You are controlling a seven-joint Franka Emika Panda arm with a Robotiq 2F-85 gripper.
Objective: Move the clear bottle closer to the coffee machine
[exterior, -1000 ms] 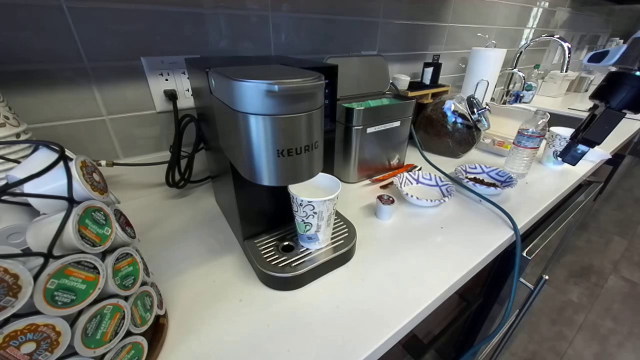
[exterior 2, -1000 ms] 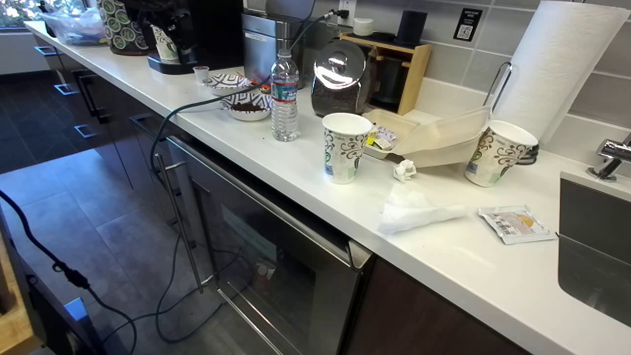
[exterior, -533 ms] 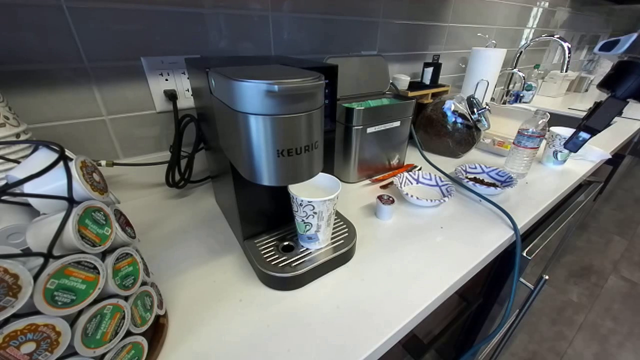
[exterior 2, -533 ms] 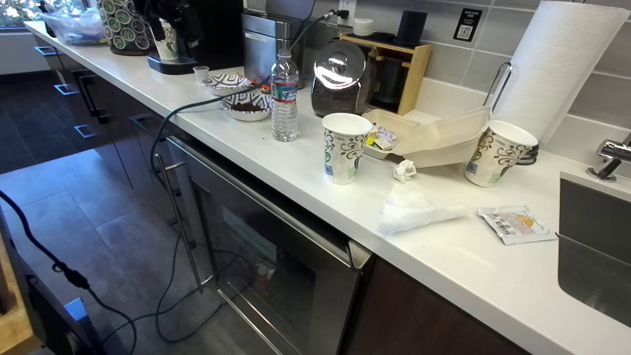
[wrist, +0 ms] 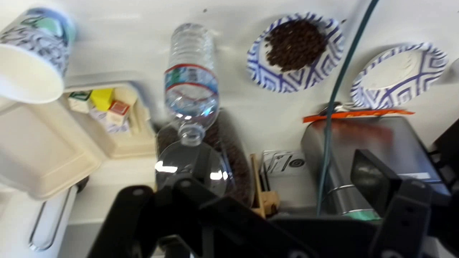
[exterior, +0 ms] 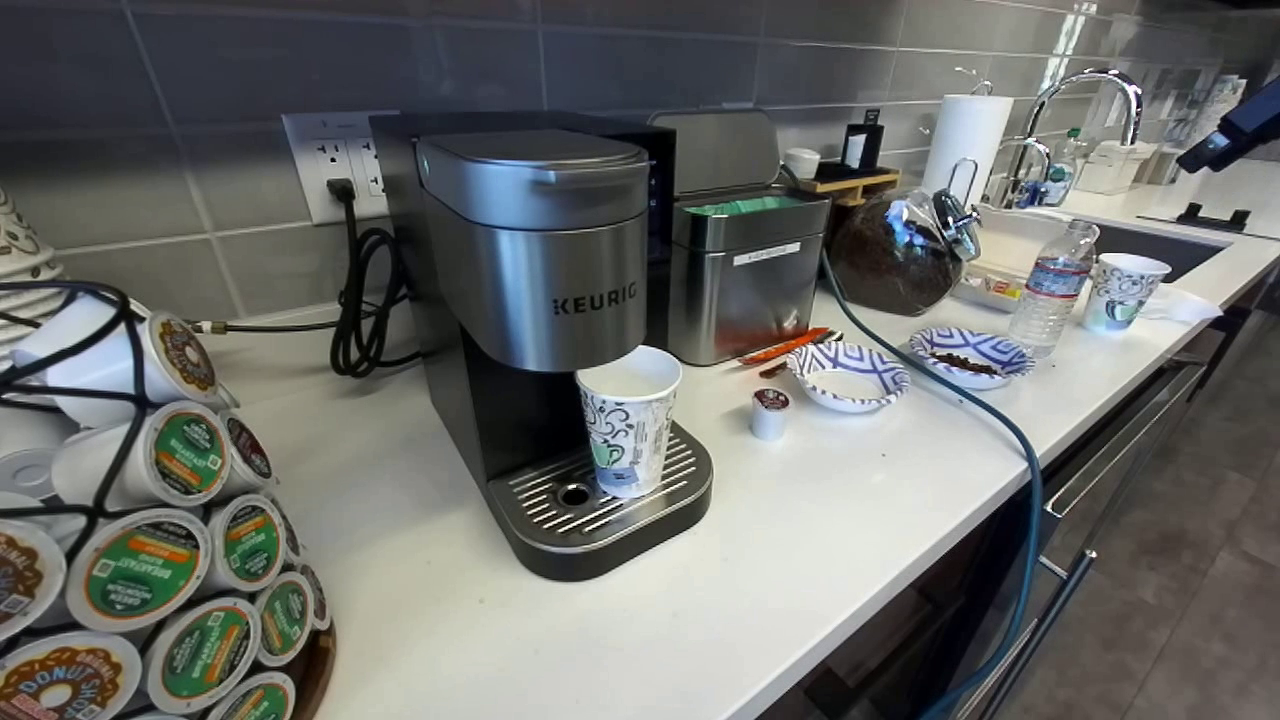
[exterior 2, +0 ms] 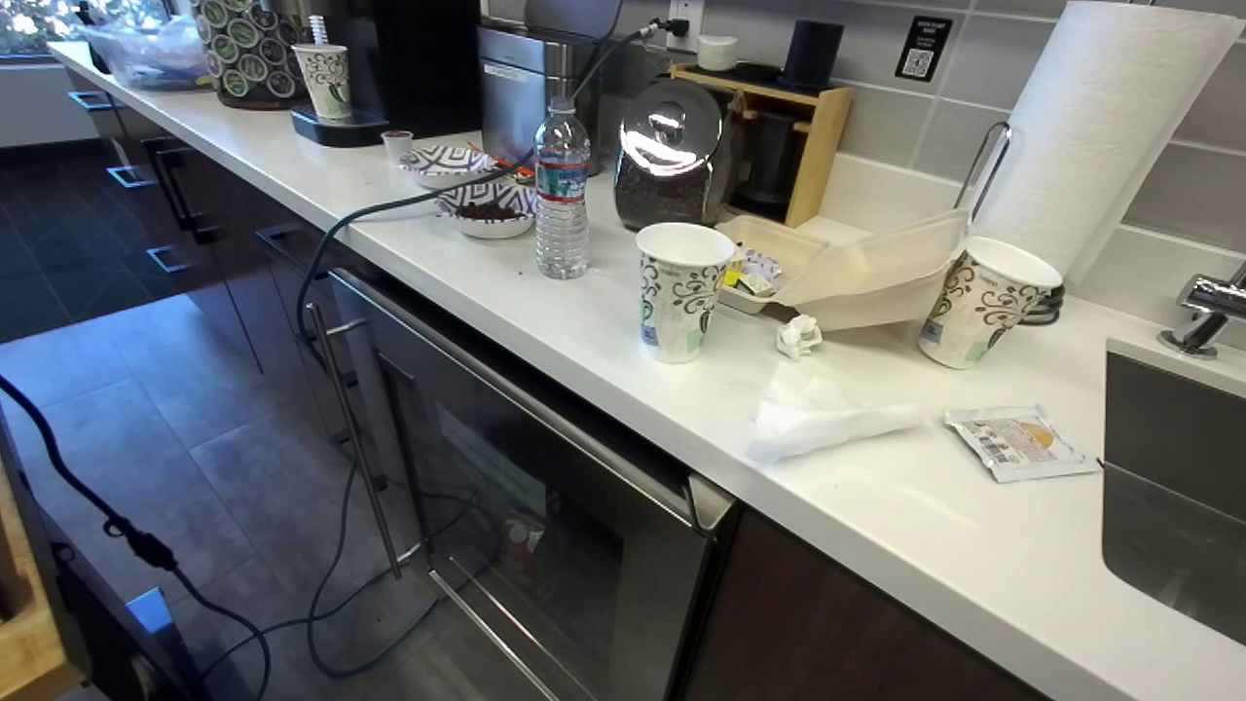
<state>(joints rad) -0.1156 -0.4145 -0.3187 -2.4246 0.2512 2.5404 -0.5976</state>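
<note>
The white bench [exterior: 880, 520] runs from near left to far right in an exterior view, and the coffee machine [exterior: 545, 245] stands on its near left part, unmoved. Just right of the machine is a steel box [exterior: 745, 290] with its lid raised, and farther right a dark-filled glass jar [exterior: 885, 255]. In the wrist view the pincer [wrist: 287, 172] has its two fingers [wrist: 371, 177] well apart. It is what has changed: half a second ago it hid part of the far cup [exterior: 1122, 292] in an exterior view, and now only its dark end shows, higher up, at the far right edge. The clear bottle [exterior 2: 563, 185] stands upright where it stood before, well apart from the coffee machine toward the far right. The far cup, just right of the bottle, now shows whole; so, in an exterior view, does the near cup [exterior 2: 326, 83] on the drip tray [exterior 2: 336, 134]. Left of the bottle sits a patterned bowl [wrist: 278, 81] holding dark grains [wrist: 296, 44], then a second patterned bowl [exterior: 850, 400]. A small white pod [exterior: 770, 418] stands just left of that one, unshifted.
</note>
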